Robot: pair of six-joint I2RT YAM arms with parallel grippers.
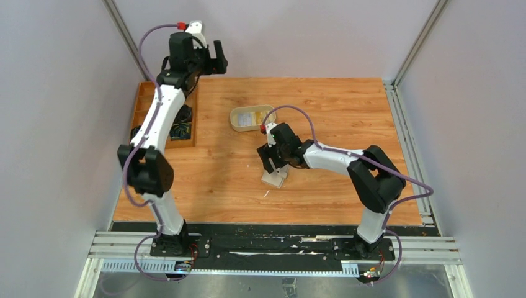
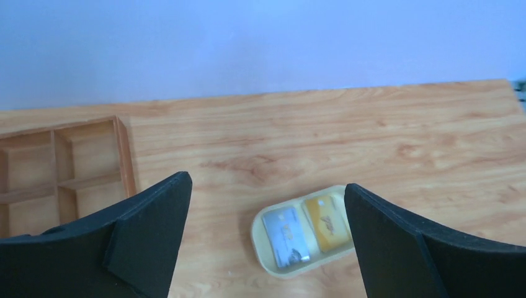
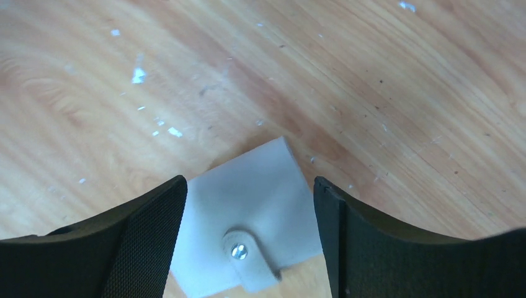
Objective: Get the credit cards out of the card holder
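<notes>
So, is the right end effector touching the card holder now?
Cannot tell. Right wrist view: the open right end effector straddles the card holder, its fingers hiding both edges.

Cream card holder (image 3: 248, 211) folded shut, snap tab fastened, flat on table (image 3: 372, 93). Two credit cards (image 2: 286, 237), one grey-white, one yellow-orange, side by side in oval tray (image 2: 255, 233).

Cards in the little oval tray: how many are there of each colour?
Grey-white card: 1
Yellow-orange card: 1
Total: 2 cards showing, side by side in the tray.
</notes>
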